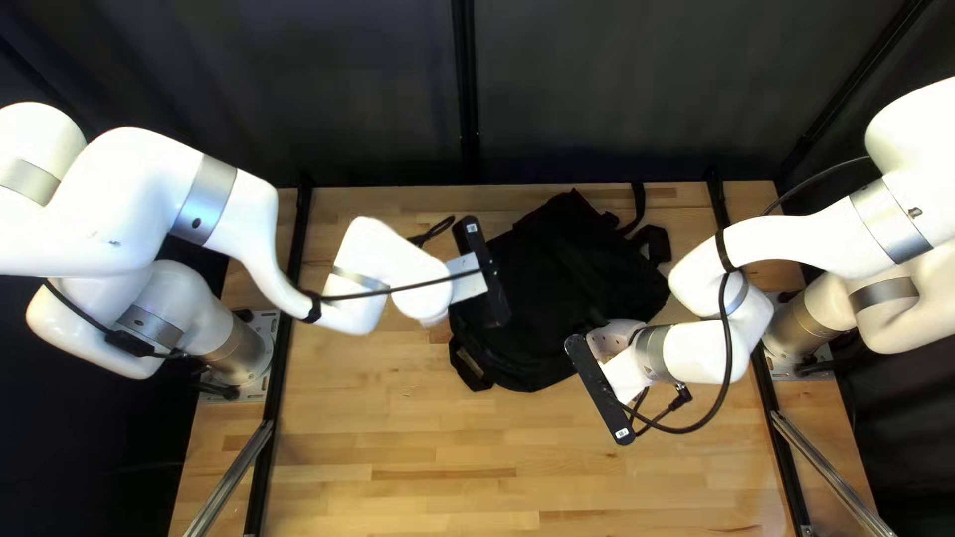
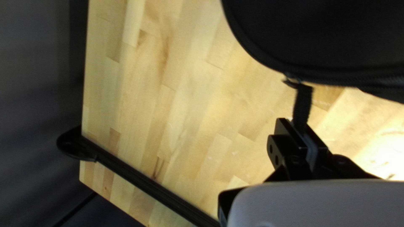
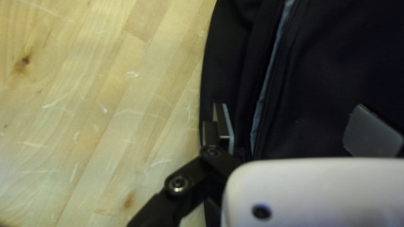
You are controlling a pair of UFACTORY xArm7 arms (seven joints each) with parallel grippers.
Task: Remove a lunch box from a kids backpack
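Webbing pull (image 2: 303,103), thin and limp, is pinched in the left gripper (image 2: 300,126); I'd draw it along the zip (image 2: 362,81). Next, the black backpack (image 1: 567,288) looks soft, likely to sag. The lunch box (out of sight, presumably inside) may be stiffer: grasp an edge or handle. The right gripper (image 3: 296,130) stands spread over cloth.

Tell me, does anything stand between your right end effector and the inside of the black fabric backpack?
Yes, the backpack's black cloth lies ahead of my right end effector, covering the inside. Only a narrow blue-grey strip shows along its seam. Nothing else is visible between them.
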